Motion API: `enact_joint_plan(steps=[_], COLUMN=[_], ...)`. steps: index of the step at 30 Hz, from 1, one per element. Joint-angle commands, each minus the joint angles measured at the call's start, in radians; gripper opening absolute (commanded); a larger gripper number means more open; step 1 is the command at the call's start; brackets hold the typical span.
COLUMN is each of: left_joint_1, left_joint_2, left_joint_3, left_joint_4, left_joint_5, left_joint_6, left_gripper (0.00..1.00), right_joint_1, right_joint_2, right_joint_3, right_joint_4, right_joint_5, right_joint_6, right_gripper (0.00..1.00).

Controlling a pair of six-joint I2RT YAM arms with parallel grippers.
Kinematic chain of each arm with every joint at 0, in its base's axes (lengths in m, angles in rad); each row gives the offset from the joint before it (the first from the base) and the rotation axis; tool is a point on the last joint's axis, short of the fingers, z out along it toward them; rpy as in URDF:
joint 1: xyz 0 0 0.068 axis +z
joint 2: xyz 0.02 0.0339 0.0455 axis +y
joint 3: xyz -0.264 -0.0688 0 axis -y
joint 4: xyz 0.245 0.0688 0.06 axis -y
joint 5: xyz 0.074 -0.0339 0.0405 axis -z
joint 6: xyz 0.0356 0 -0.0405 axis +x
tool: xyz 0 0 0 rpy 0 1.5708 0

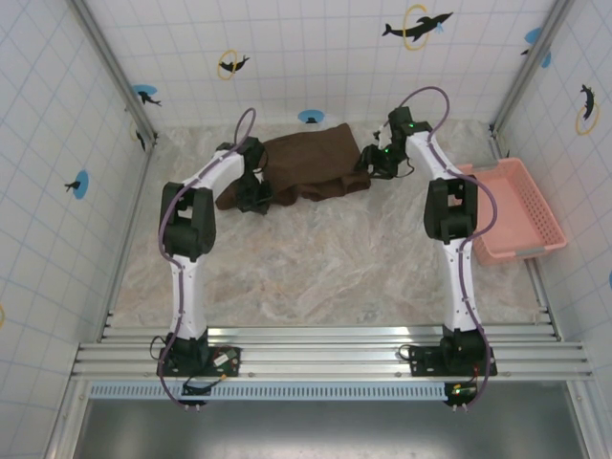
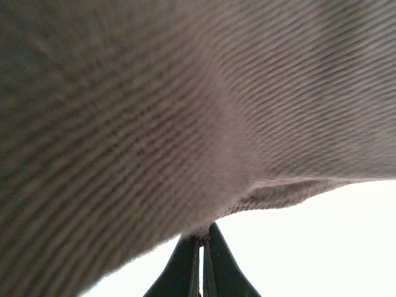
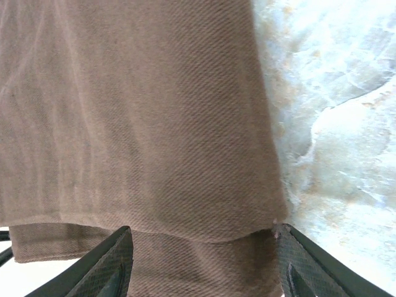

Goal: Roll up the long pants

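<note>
One pink basket (image 1: pixel 521 206) lies right of the long pants (image 1: pixel 311 163); left gripper (image 2: pixel 202 238) clamps them, right gripper (image 3: pixel 204 232) gapes.

The left arm (image 1: pixel 186 277) and right arm (image 1: pixel 457 277) share white links, black joint housings and black bases (image 1: pixel 196 359) at the lower edge, a thin purple cable (image 1: pixel 428 89) looping along each, green lights (image 1: pixel 386 149) at upper centre, and dark tapering jaws.

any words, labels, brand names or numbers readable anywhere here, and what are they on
None: no readable text in any view.
The dark brown fabric pants show no label, the pink plastic basket is unmarked, and the tiled walls carry dolphin-and-ring stickers without lettering.
</note>
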Motion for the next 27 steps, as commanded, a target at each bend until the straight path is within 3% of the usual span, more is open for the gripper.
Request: enact_joint_plan(steps=[1, 12, 14, 19, 22, 27], left_joint_1=[0.005, 0.009, 0.012, 0.051, 0.091, 0.177], left_joint_2=[0.010, 0.057, 0.073, 0.092, 0.129, 0.114], left_joint_3=[0.080, 0.331, 0.373, 0.463, 0.509, 0.501], left_joint_4=[-0.094, -0.351, -0.387, -0.441, -0.462, -0.466], left_joint_5=[-0.051, -0.263, -0.302, -0.356, -0.399, -0.452], left_joint_6=[0.044, 0.230, 0.254, 0.297, 0.330, 0.346], left_gripper=[0.00, 0.00, 0.00, 0.00, 0.00, 0.00], right_joint_1=[-0.018, -0.008, -0.004, -0.001, -0.011, -0.020], right_joint_2=[0.023, 0.089, 0.105, 0.112, 0.105, 0.069], right_joint_3=[0.018, 0.036, 0.042, 0.037, 0.030, -0.015], right_joint_4=[-0.021, -0.035, -0.034, -0.028, -0.030, -0.033], right_joint_5=[-0.010, -0.057, -0.067, -0.044, -0.036, -0.015], right_joint_6=[-0.017, -0.017, -0.005, 0.005, 0.009, -0.005], right_gripper=[0.64, 0.55, 0.47, 0.11, 0.02, 0.00])
